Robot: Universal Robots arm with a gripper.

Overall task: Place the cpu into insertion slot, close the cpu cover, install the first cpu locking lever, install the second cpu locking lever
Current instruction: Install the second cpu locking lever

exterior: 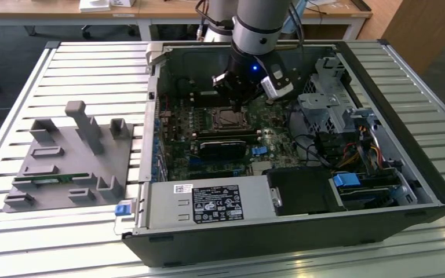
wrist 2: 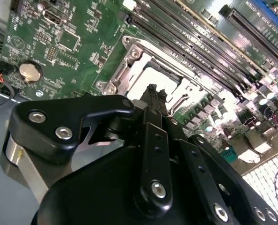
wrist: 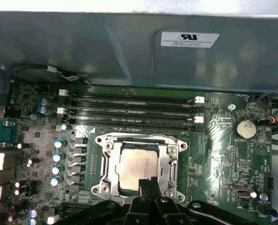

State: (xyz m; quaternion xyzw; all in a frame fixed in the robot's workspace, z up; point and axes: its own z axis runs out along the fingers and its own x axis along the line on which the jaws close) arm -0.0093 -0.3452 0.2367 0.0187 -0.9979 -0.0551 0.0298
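The exterior view is showing the grey fixture (exterior: 72, 159) on the worktop (exterior: 91, 69). The closed gripper (wrist: 148, 183) is hovering over the dull silver cpu (wrist: 138, 168), sitting framed under the cpu cover (wrist: 169, 161).

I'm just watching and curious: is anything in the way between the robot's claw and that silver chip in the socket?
Nothing visible. The end effector hangs just by the cpu, which already lies in the insertion slot framed by the cpu cover.

Silver-grey cylindrical robot arm (exterior: 257, 26) (one small blue light glowing), ending in a black screw-studded metal gripper (wrist 2: 152, 91).
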